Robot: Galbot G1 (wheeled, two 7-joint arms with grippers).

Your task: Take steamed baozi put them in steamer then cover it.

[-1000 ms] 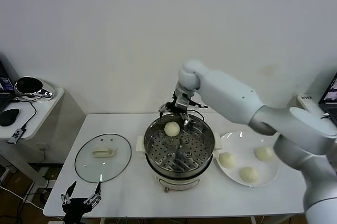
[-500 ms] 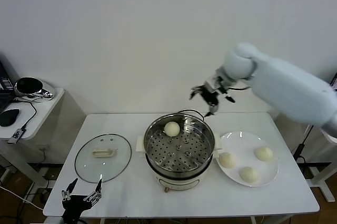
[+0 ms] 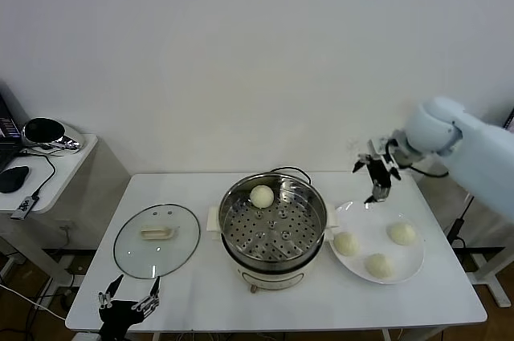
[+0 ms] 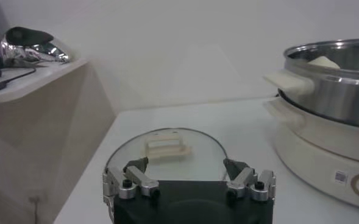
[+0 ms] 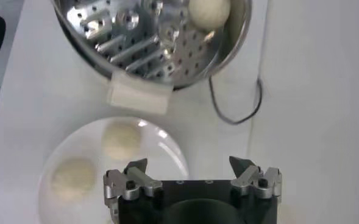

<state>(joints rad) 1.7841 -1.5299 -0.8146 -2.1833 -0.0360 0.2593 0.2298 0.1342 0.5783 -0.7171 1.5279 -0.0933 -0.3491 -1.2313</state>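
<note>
The steamer (image 3: 273, 233) stands mid-table with one baozi (image 3: 262, 195) on its perforated tray at the far side. Three more baozi (image 3: 346, 243) (image 3: 379, 265) (image 3: 402, 233) lie on a white plate (image 3: 365, 219) to its right. My right gripper (image 3: 374, 187) hangs open and empty above the plate's far edge. In the right wrist view the gripper (image 5: 190, 165) is over the plate (image 5: 161, 152), with the steamer (image 5: 149, 49) beyond. The glass cover (image 3: 157, 238) lies flat left of the steamer. My left gripper (image 3: 128, 299) waits open at the front edge, just before the cover (image 4: 167, 152).
A black cable (image 5: 234, 103) runs behind the steamer. To the left, a higher side table (image 3: 56, 156) holds a silver object (image 3: 44, 131) and a mouse. The table's front edge is near my left gripper.
My right arm swung from the steamer's far rim to the right and now hangs over the plate's far edge, still open. The baozi stays in the steamer. The left arm barely moved.
</note>
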